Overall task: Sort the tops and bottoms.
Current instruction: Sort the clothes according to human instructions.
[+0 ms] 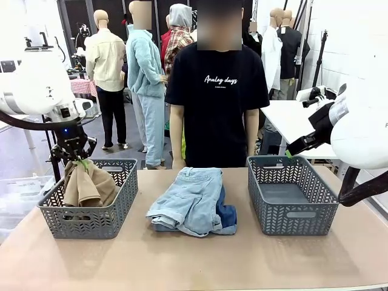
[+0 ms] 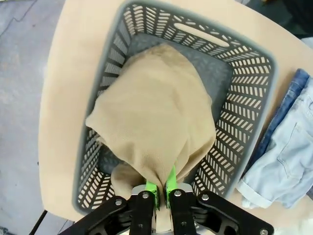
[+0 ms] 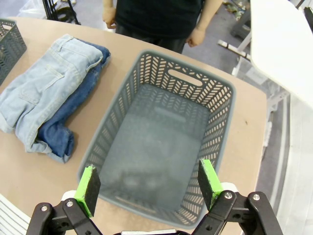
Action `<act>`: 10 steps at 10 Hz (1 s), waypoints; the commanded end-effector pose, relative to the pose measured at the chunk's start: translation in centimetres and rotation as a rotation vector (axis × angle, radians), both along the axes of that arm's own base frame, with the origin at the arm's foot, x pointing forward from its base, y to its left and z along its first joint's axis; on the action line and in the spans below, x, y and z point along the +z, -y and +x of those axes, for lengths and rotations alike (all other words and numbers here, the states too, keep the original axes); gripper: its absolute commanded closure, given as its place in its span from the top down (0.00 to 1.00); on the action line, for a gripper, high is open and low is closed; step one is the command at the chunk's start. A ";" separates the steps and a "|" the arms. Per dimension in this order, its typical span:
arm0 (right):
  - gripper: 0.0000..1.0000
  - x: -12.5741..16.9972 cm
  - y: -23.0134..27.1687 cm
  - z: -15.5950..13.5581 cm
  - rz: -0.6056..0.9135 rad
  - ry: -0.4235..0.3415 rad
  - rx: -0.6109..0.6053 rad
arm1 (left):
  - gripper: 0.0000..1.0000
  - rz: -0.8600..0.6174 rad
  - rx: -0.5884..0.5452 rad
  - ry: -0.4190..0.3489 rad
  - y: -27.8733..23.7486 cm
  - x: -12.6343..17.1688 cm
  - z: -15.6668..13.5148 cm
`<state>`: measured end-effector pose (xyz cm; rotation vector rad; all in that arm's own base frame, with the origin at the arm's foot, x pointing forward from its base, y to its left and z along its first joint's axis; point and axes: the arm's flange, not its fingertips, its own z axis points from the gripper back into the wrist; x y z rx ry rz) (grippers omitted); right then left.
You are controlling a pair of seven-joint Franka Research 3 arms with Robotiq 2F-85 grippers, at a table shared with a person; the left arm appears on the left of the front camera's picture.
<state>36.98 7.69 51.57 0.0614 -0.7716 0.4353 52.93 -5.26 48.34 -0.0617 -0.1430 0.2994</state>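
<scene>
From the front, noted the left gripper clamped on the tan top draped into the left basket, and the pale denim bottoms stacked over the darker blue pair on the table between it and the right basket. In the left wrist view, found the green pads pinched on that top's fabric over the basket. In the right wrist view, found the right gripper spread wide, holding nothing, above the right basket.

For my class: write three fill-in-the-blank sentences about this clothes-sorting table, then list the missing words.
The left gripper is ____ on the tan garment, above the left basket.
The right gripper hangs ____ over the right basket.
The denim pile lies ____ the two baskets.
Missing words: shut; open; between.
</scene>
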 end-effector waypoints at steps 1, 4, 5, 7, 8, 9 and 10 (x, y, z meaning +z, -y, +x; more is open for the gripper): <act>1.00 -0.1 0.0 0.1 0.005 -0.001 0.005 | 0.00 -0.049 -0.055 0.008 0.0 -0.8 -0.3; 1.00 -0.1 0.0 0.1 0.005 -0.001 0.005 | 0.29 -0.017 -0.023 -0.042 0.5 -0.7 -0.3; 1.00 -0.1 0.0 0.1 0.005 -0.001 0.005 | 0.49 -0.004 -0.011 -0.036 0.8 -0.2 -0.4; 1.00 -0.1 0.0 0.1 0.005 -0.001 0.005 | 0.89 -0.010 -0.034 -0.029 1.5 0.9 -0.9; 1.00 -0.1 0.0 0.1 0.005 -0.001 0.005 | 1.00 0.009 -0.042 -0.036 2.0 1.6 -1.3; 1.00 -0.1 0.0 0.1 0.005 -0.001 0.005 | 1.00 0.043 -0.033 -0.041 2.2 2.5 -1.4; 1.00 -0.1 0.0 0.1 0.005 -0.001 0.005 | 1.00 0.084 -0.010 -0.022 2.2 3.4 -1.4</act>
